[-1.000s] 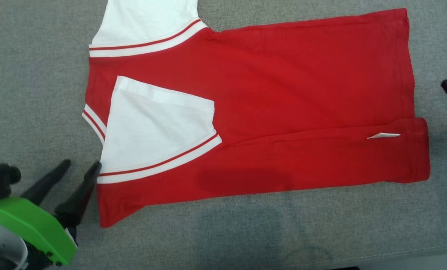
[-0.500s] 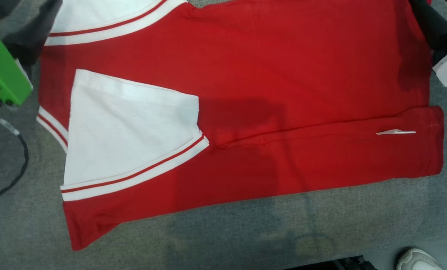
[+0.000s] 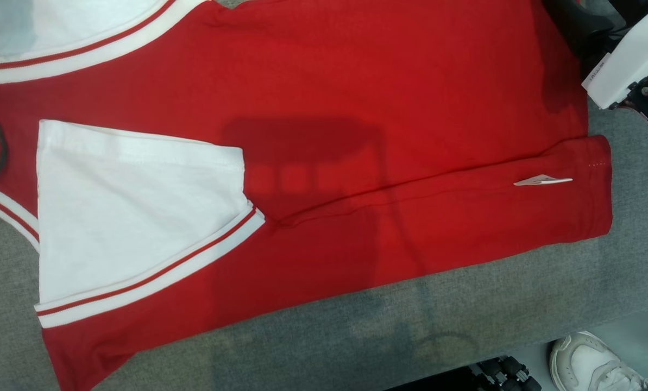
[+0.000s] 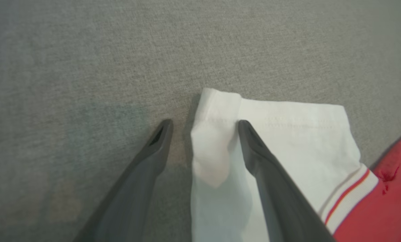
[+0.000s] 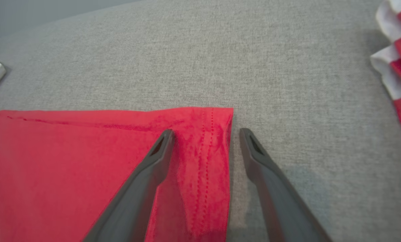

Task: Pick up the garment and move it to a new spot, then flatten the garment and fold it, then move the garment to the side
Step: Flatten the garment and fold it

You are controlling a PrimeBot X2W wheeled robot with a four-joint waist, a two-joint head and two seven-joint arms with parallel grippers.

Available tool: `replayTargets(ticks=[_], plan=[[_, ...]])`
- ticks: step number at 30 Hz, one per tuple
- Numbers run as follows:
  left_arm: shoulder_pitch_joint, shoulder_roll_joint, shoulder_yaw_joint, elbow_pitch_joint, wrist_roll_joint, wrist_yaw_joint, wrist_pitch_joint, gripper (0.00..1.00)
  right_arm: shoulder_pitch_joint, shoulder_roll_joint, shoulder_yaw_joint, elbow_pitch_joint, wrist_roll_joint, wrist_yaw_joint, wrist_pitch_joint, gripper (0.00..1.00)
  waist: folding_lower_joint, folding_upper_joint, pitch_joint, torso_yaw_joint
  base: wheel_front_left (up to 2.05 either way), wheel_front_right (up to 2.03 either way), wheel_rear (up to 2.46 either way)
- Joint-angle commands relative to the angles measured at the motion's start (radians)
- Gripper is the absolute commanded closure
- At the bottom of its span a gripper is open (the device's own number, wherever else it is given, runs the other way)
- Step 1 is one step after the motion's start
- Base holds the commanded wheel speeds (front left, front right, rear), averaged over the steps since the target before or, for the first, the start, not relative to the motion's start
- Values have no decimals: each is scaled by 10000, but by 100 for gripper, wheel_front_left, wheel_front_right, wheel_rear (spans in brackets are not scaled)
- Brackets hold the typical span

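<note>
Left fingers (image 4: pixel 146 158) spread wide, nothing pinched: one tip over bare grey table (image 4: pixel 69 67), the other over white cloth, and the cuff corner of the far sleeve (image 4: pixel 287 134) sits right between them. Right fingers (image 5: pixel 143 174) are just as wide and also have nothing in them, straddling the stitched hem corner (image 5: pixel 200 151) of the red cloth, one tip above the fabric, one above the table beside it.

Pull out to the head view and the garment (image 3: pixel 356 70) lies spread across the table, mostly flat, collar end to the robot's left and hem to its right. The near long edge is already turned in, with the small white label (image 3: pixel 541 181) showing on that flap, and the near sleeve (image 3: pixel 133 217) is laid over the red body. So placing and flattening look done, and the first fold is in.

The far side looks unfolded, and both sets of fingers appear lined up to take it. After that I'd expect a crosswise fold, then the move to the side.

A striped cloth (image 5: pixel 398 67) waits at the table's edge, and a person's white shoe (image 3: pixel 590 358) is on the floor nearby.
</note>
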Motion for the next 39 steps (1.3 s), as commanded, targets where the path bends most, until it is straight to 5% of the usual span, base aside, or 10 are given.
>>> replayTargets(ticks=[1, 3, 4, 5, 6, 7, 17, 30, 39], plan=[[56, -143, -144, 256, -122, -84, 193, 0, -65, 26, 166, 95, 115, 0, 40, 0, 0, 0, 22, -103, 0, 0, 0], [-80, -296, -183, 376, -267, -159, 296, 0, -197, -9, 271, 127, 205, 0, -61, 2, 0, 0, 8, -123, 0, 0, 0], [-125, -351, -217, 416, -286, -188, 329, 0, -250, -26, 340, 154, 224, 0, -104, 22, 0, 0, -7, -125, 0, 0, 0], [-130, -409, -290, 459, -365, -192, 471, 17, -291, -46, 422, 183, 241, 1, -144, 51, 0, 0, -31, -118, 0, 0, 0], [-86, -473, -435, 471, -417, -250, 653, 88, -319, -98, 604, 246, 225, 1, -286, 100, 0, 0, -125, -74, 0, 0, 0], [-53, -442, -499, 448, -386, -316, 710, 100, -309, -136, 668, 302, 209, 1, -365, 100, 0, 0, -189, -43, 0, 0, 0], [1076, -399, -368, -1447, -737, -739, 51, 100, 821, -384, 505, 290, -28, 0, -1887, 100, 0, 0, -1380, 583, 0, 0, 0], [5059, 330, 1028, -5806, -1617, 308, -1475, 100, 2381, -784, 357, 22, -1197, 0, -3849, 100, 0, 0, -2403, 1165, 0, 0, 0], [6738, 277, 981, -6659, -1629, 539, -1960, 100, 2375, -1086, 763, 441, -2568, -2, -4433, 100, 0, 0, -2775, 1638, 0, 0, 0]])
